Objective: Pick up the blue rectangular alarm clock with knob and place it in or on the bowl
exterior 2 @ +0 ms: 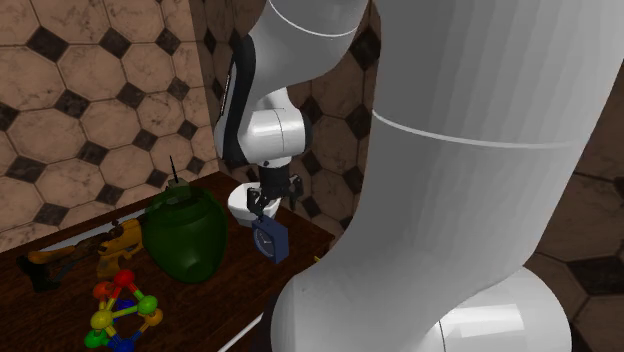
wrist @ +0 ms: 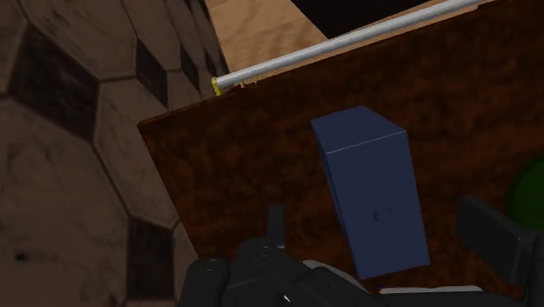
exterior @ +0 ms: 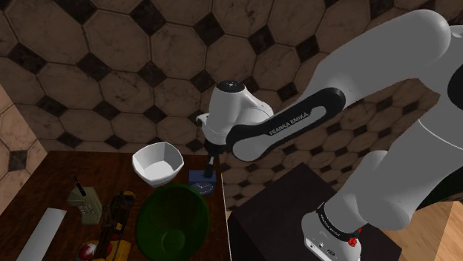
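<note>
Claw (wrist: 375, 220): spread. In the wrist view the left finger (wrist: 275, 225) and the right finger (wrist: 488, 231) stand apart on either side of the clock (wrist: 370, 192). A gap shows on each side, so nothing is pinched.

Clock: blue and box-shaped. It stands upright on the dark wooden surface (exterior: 52, 174), close to the edge on the stand's side and near the far corner by the tiled wall. In the second exterior view the claw hangs directly over it, fingertips about level with its top.

Bowl (exterior: 157, 164): white, upright, by the far edge, just beside the clock and apart from it.

Green vessel (exterior: 174, 219): set in from the stand-side edge, just beside the clock.

Further along the surface lie a handset with an aerial (exterior: 83, 202), a yellow tool (exterior: 119, 211) and a coloured toy (exterior 2: 120, 308).
</note>
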You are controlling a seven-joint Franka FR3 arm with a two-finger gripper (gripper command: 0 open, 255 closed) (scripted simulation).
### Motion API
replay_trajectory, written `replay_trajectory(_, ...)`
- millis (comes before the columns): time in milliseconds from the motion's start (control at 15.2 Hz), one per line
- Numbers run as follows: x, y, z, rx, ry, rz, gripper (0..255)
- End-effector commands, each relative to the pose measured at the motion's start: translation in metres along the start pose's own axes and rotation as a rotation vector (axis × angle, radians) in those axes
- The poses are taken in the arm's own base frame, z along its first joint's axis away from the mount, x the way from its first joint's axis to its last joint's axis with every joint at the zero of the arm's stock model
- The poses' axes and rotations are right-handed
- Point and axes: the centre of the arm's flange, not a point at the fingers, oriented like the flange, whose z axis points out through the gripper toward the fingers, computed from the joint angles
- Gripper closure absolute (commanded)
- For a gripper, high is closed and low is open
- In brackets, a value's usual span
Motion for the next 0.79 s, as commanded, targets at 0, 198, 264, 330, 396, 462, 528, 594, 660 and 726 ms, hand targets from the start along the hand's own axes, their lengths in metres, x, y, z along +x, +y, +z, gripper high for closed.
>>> replay_trajectory(0,0.007,-0.013,0.023,0.007,-0.008,-0.05,0)
replay_trajectory(198,0.008,-0.015,0.037,0.008,-0.009,-0.057,0)
replay_trajectory(264,0.008,-0.015,0.042,0.008,-0.009,-0.057,0)
replay_trajectory(330,0.008,-0.015,0.047,0.008,-0.009,-0.057,0)
replay_trajectory(396,0.008,-0.015,0.053,0.008,-0.009,-0.057,0)
replay_trajectory(462,0.008,-0.015,0.058,0.008,-0.009,-0.057,0)
replay_trajectory(528,0.008,-0.015,0.066,0.008,-0.009,-0.057,0)
replay_trajectory(594,0.008,-0.015,0.066,0.008,-0.009,-0.057,0)
replay_trajectory(660,0.008,-0.015,0.066,0.008,-0.009,-0.057,0)
replay_trajectory(726,0.008,-0.015,0.066,0.008,-0.009,-0.057,0)
